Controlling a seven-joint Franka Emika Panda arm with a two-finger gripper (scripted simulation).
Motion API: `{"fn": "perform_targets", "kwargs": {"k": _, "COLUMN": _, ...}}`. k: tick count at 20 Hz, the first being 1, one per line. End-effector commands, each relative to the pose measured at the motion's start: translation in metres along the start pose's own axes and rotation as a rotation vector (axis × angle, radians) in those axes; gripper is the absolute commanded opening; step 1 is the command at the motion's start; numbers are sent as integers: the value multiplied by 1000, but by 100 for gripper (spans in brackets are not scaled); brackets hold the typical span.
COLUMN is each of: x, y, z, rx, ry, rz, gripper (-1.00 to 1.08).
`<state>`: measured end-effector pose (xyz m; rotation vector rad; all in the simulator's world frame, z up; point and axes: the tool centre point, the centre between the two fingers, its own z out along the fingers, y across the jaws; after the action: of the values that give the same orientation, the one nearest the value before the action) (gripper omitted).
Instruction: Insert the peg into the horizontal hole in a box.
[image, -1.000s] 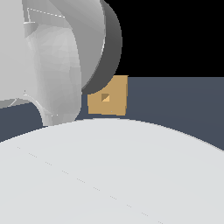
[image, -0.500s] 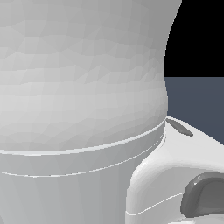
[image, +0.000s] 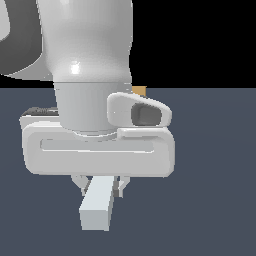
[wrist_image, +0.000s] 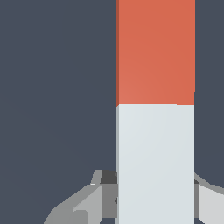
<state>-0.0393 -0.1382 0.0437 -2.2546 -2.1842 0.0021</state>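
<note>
My gripper (image: 101, 187) hangs low over the dark floor and is shut on the peg (image: 96, 205). In the exterior view only the peg's pale grey-white end shows, sticking out toward the camera below the hand. In the wrist view the peg (wrist_image: 155, 131) runs lengthwise, its orange-red half (wrist_image: 155, 52) away from the gripper (wrist_image: 153, 205) and its white half between the fingers (wrist_image: 87, 204). Only a small tan corner of the box (image: 139, 90) shows behind the wrist. The hole is hidden.
The white arm and wrist (image: 90, 50) fill the upper left of the exterior view and block most of what lies behind. A dark blue-grey floor (image: 215, 175) lies all around.
The arm has swung through the exterior view. One second ago the box and its hole showed beside the arm; now the hand with the peg is in view and the box is nearly covered.
</note>
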Motion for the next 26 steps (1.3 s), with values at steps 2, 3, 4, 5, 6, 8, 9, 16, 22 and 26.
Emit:
{"fn": "perform_targets", "kwargs": {"k": 2, "x": 39, "y": -8, "z": -8, "rx": -3, "ry": 0, "rz": 23, "gripper": -100}}
{"fn": "perform_targets", "kwargs": {"k": 3, "x": 50, "y": -10, "z": -10, "rx": -3, "ry": 0, "rz": 29, "gripper": -100}}
{"fn": "perform_targets", "kwargs": {"k": 4, "x": 61, "y": -12, "z": -12, "rx": -3, "ry": 0, "rz": 36, "gripper": -100}}
{"fn": "perform_targets", "kwargs": {"k": 5, "x": 72, "y": -14, "z": -14, "rx": -3, "ry": 0, "rz": 42, "gripper": -100}}
{"fn": "perform_targets", "kwargs": {"k": 6, "x": 83, "y": -16, "z": -16, "rx": -3, "ry": 0, "rz": 49, "gripper": -100}}
{"fn": "perform_targets", "kwargs": {"k": 8, "x": 104, "y": -19, "z": -20, "rx": -3, "ry": 0, "rz": 61, "gripper": -100}}
{"fn": "perform_targets", "kwargs": {"k": 9, "x": 114, "y": -21, "z": -22, "rx": -3, "ry": 0, "rz": 67, "gripper": -100}}
{"fn": "perform_targets", "kwargs": {"k": 16, "x": 181, "y": -28, "z": -34, "rx": -3, "ry": -1, "rz": 105, "gripper": -100}}
{"fn": "perform_targets", "kwargs": {"k": 22, "x": 218, "y": -29, "z": -41, "rx": -3, "ry": -1, "rz": 127, "gripper": -100}}
{"fn": "perform_targets", "kwargs": {"k": 26, "x": 233, "y": -29, "z": -43, "rx": -3, "ry": -1, "rz": 135, "gripper": -100}}
